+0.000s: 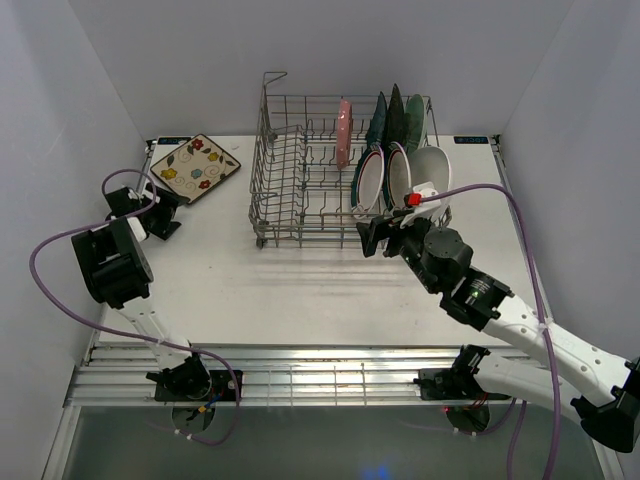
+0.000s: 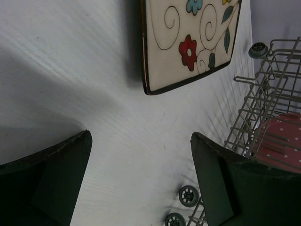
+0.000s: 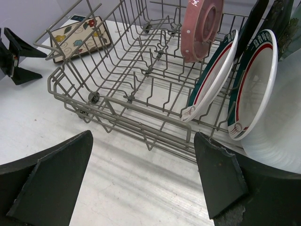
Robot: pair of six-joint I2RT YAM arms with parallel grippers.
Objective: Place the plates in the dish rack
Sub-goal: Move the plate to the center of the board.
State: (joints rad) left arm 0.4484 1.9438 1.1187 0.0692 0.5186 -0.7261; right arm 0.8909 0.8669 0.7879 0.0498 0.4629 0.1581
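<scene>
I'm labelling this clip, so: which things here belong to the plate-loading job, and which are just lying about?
Job: dish rack; cream floral plate on the table; racked pink dotted plate, two green-rimmed plates, plain white plate, three dark plates behind.
Just there: purple cables; metal rails at the near edge.

The white table (image 1: 300, 290) carries a wire rack (image 1: 300, 205) toward twelve o'clock and a floral plate (image 1: 195, 167), seemingly flat, at ten o'clock.
</scene>
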